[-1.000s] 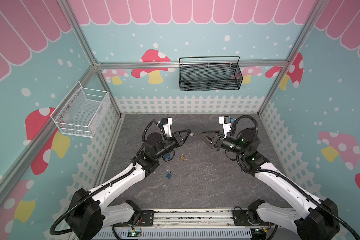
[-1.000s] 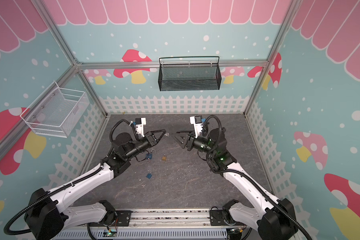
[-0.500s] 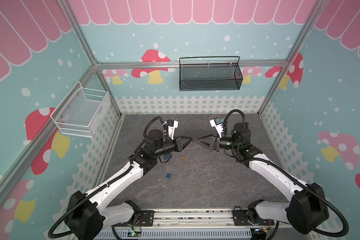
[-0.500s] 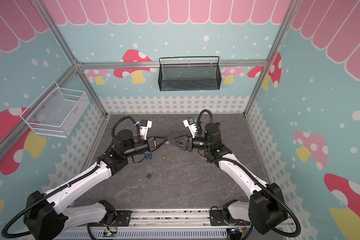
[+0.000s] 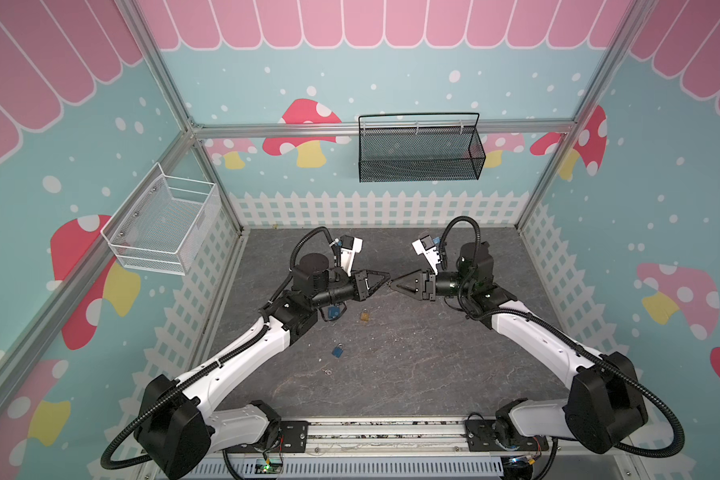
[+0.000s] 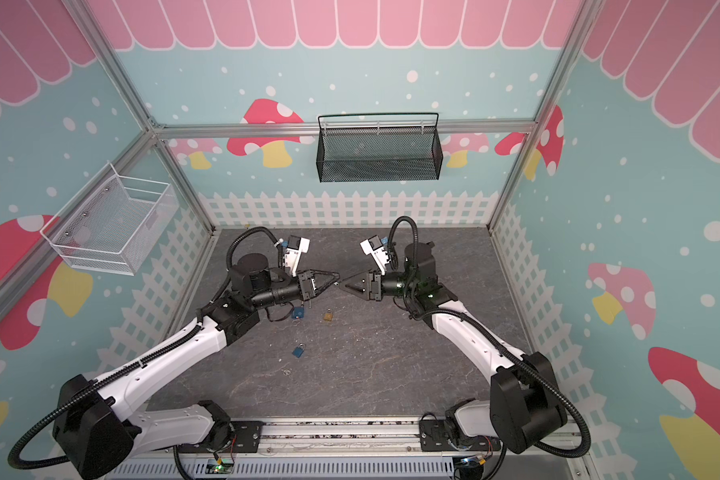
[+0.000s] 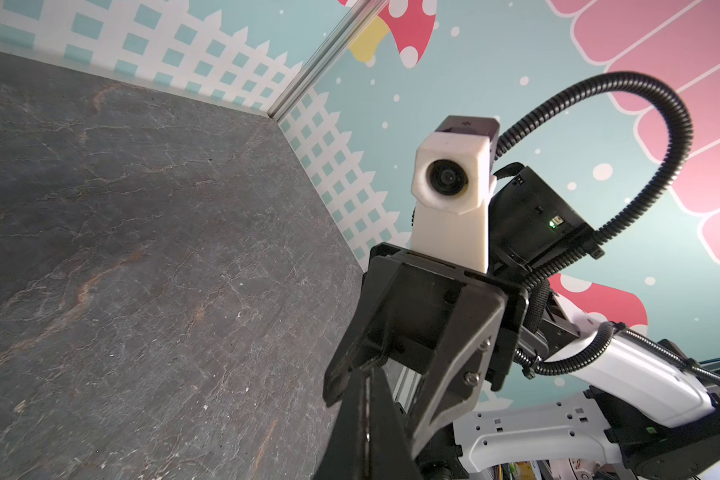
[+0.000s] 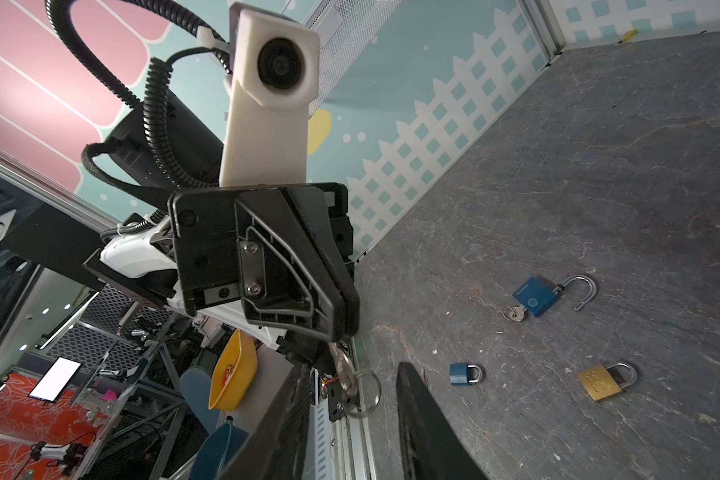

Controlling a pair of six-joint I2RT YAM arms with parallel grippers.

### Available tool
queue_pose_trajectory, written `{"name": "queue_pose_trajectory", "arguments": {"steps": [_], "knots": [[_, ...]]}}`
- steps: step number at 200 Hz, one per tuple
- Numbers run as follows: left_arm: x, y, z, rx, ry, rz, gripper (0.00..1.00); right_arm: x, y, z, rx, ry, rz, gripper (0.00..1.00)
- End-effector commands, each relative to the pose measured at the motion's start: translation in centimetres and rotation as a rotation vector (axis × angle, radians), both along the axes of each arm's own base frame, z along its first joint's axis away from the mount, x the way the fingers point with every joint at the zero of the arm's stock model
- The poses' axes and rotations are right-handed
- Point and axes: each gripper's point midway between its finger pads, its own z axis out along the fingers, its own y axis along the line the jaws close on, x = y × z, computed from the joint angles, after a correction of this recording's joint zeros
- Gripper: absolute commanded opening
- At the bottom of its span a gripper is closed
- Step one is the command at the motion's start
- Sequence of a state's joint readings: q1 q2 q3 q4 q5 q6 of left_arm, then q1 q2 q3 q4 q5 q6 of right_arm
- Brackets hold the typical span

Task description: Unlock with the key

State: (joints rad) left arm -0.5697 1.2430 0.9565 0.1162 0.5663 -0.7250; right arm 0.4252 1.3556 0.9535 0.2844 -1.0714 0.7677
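We see only part of the key [image 8: 344, 368]: one end is hidden in the tips of the left gripper [image 8: 344, 330]. The picture's edge cuts off the fingers [image 8: 429, 432] of the right gripper [image 5: 395, 283]. In both top views the key is too small to make out. The big blue padlock [image 5: 332, 312], just left of the brass padlock [image 5: 364, 316], lies half under the left arm [image 5: 242, 357]. A tiny ring [image 5: 328, 372], well apart from the brass padlock, we cannot identify.
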Motion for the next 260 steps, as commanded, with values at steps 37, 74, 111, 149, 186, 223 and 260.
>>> {"name": "queue_pose_trajectory", "arguments": {"steps": [37,74,111,149,186,223,260], "knots": [[0.2,-0.1,1.2,-0.007,-0.033,-0.013,0.0,-0.3,0.4,1.7,0.038,-0.053,0.054,0.29],[0.3,-0.1,1.3,-0.005,-0.035,-0.011,0.0,-0.5,0.5,1.7,0.042,-0.051,0.065,0.22],[0.4,-0.2,1.4,-0.007,-0.035,-0.016,0.0,-0.8,0.7,1.8,0.046,-0.056,0.081,0.19],[0.4,-0.2,1.4,-0.001,-0.036,-0.015,0.0,-0.8,0.8,1.7,0.047,-0.059,0.085,0.11],[0.4,-0.1,1.3,0.012,-0.037,-0.009,0.0,-0.8,0.7,1.9,0.047,-0.064,0.08,0.05],[0.6,0.0,1.3,0.021,-0.034,0.003,0.0,-0.9,0.6,2.2,0.05,-0.074,0.067,0.0],[0.8,0.9,1.8,-0.009,-0.043,0.038,0.21,-1.2,0.1,1.4,0.037,-0.057,0.034,0.0]]}}
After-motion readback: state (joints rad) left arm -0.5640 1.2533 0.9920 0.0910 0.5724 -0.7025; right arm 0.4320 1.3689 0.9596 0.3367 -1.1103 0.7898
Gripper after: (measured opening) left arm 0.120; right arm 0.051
